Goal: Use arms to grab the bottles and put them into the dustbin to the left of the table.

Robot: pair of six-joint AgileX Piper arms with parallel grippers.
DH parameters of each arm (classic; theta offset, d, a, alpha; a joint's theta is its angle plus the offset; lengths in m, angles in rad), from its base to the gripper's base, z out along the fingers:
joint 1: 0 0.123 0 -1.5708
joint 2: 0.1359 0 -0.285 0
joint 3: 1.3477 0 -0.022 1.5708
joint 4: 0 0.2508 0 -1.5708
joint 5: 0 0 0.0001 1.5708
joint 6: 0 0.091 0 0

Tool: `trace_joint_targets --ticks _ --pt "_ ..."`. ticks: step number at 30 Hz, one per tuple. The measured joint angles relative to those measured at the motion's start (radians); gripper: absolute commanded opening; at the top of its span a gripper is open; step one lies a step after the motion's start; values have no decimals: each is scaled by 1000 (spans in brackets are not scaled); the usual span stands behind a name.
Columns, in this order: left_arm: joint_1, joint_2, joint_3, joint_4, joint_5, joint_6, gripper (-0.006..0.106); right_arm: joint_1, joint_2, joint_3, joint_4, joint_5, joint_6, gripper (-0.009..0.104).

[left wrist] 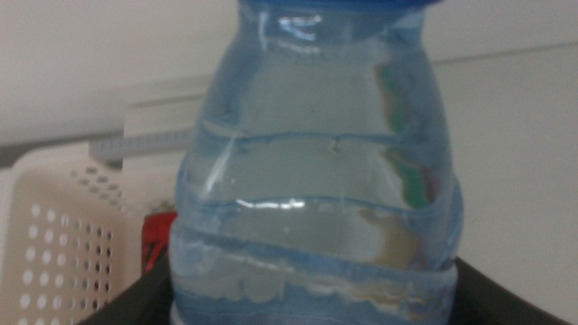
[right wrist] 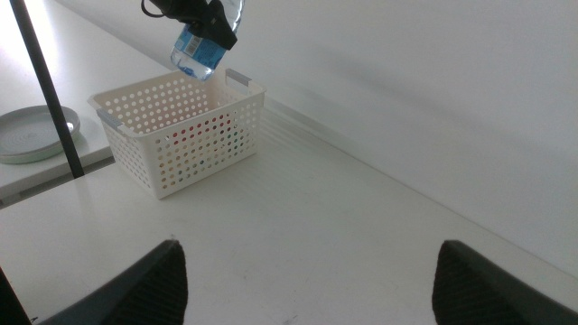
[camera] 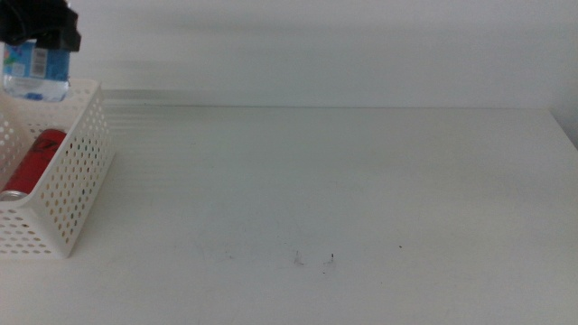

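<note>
My left gripper [camera: 41, 38] hangs above the far end of the dustbin [camera: 68, 194], shut on a small clear water bottle [camera: 34, 74] with a blue label. In the left wrist view the bottle [left wrist: 316, 181] fills the picture, with the dark jaws on either side of its base. A red soda can [camera: 38, 155] lies inside the dustbin. In the right wrist view the bottle [right wrist: 199, 54] hangs tilted over the white perforated dustbin [right wrist: 181, 131]. My right gripper [right wrist: 307, 293] stands open over the table [right wrist: 361, 226], far from the dustbin, with nothing between its jaws.
A black pole [right wrist: 50, 90] and a grey round dish [right wrist: 32, 134] stand beyond the dustbin, off the table's left edge. A pale wall runs behind the table. A few dark specks [camera: 312, 260] mark the tabletop near the front.
</note>
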Motion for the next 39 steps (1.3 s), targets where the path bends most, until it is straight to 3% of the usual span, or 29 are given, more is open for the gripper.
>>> trace_joint_targets --ticks 15,31,35,39 --pt "199 143 -32 -35 64 81 26 0 0 0 0 0 0 82" --pt "208 342 -32 -41 69 103 22 0 0 0 0 0 0 82" --pt "208 364 -32 -59 81 124 28 0 0 0 0 0 0 82" --pt "208 368 -33 -59 81 134 46 0 0 0 0 0 0 82"
